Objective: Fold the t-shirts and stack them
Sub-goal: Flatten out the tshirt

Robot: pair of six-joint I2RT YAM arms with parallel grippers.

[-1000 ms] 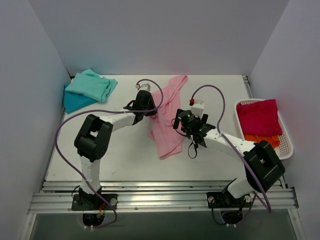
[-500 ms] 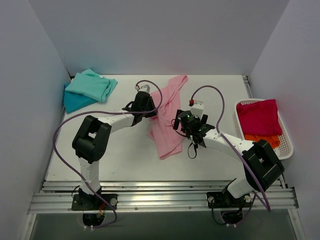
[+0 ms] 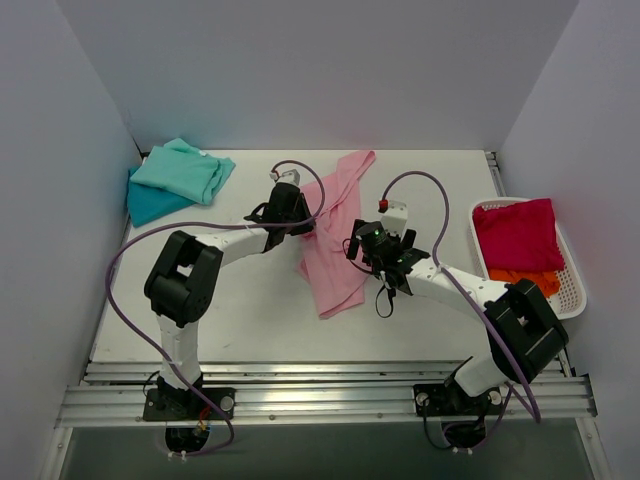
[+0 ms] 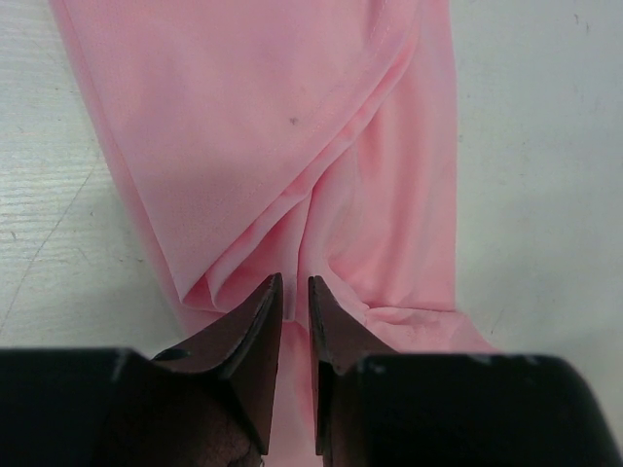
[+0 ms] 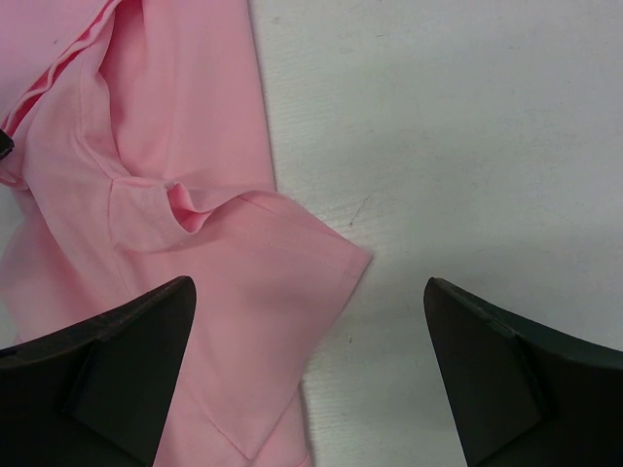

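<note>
A light pink t-shirt (image 3: 335,235) lies crumpled in a long strip at the table's middle. My left gripper (image 3: 306,226) is at its left edge, slightly open just over a fold of the pink cloth (image 4: 292,156); in the left wrist view the gripper (image 4: 293,287) shows only a thin gap between its fingers. My right gripper (image 3: 360,246) hovers open over the shirt's right side, and in the right wrist view the gripper (image 5: 310,287) straddles a pink sleeve corner (image 5: 282,272). A mint green t-shirt (image 3: 182,170) lies folded on a teal blue one (image 3: 150,204) at the far left.
A white lattice basket (image 3: 574,290) at the right edge holds a crimson red t-shirt (image 3: 518,233) on top of an orange one (image 3: 527,281). Grey walls close in the table on the left, back and right.
My left arm has shifted slightly, its elbow drawing a little left. The right gripper and the shirts have stayed put.
</note>
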